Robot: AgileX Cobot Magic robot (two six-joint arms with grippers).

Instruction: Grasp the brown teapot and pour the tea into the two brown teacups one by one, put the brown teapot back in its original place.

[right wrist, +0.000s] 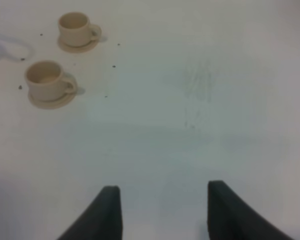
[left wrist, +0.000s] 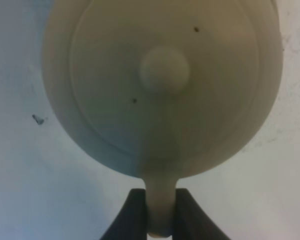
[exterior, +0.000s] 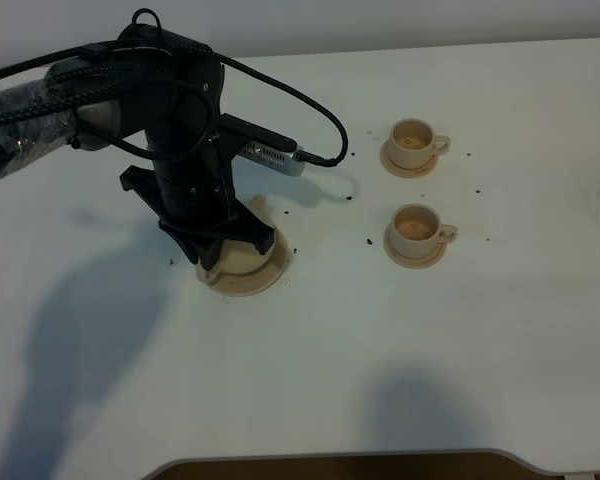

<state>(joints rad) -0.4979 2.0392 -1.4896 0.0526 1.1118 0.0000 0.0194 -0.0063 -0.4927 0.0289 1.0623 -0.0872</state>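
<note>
Fingers of left gripper [left wrist: 160, 196] clamped on brown teapot [left wrist: 160, 85] handle; pot at its saucer [exterior: 269, 281], left side of desk [exterior: 330, 350]. Right gripper [right wrist: 164, 187] fingers apart above desk. Far teacup [exterior: 415, 143], near teacup [exterior: 418, 230] well right of pot.

— Underneath it all?
— White table [exterior: 480, 330], filling nearly the whole view, faintly scuffed at the right.
— Beyond the edges?
— Pale grey wall [exterior: 400, 18] along the far side; brown strip [exterior: 340, 470] past the curved near edge, too dark to name.
— Light?
— Soft and even. Broad shadow [exterior: 85, 330] at the near left, fainter shadow [exterior: 420, 410] near the middle, dark specks [exterior: 368, 241] scattered around the centre.
</note>
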